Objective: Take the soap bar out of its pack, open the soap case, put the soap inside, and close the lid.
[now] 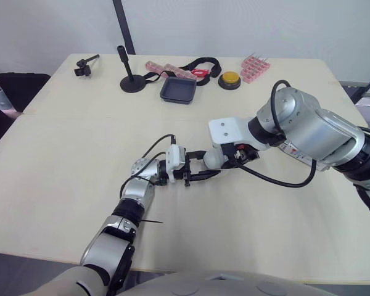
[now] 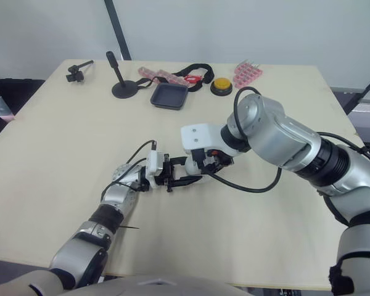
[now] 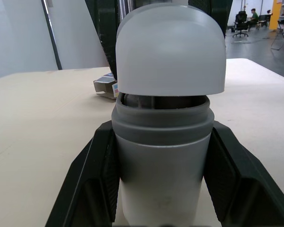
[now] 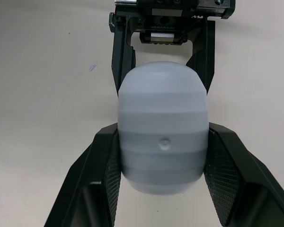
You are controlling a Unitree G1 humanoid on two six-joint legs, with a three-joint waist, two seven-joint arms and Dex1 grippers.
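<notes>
One table [image 1: 61, 160] carries everything. Both arms reach inward and meet near its middle. The right arm bends in from the right, and the left arm stretches forward, low over the surface. One soap case [image 3: 161, 179] lies between them. The left gripper [image 1: 202, 164] is clenched on its grey body, and the right gripper [image 4: 163, 151] is clamped on its pale lid [image 3: 170, 52], which is parted slightly from the body. Bare tabletop surrounds them. One dark tray [image 1: 177, 90] and one yellow button [image 1: 229, 79] sit well apart, near the far edge.
</notes>
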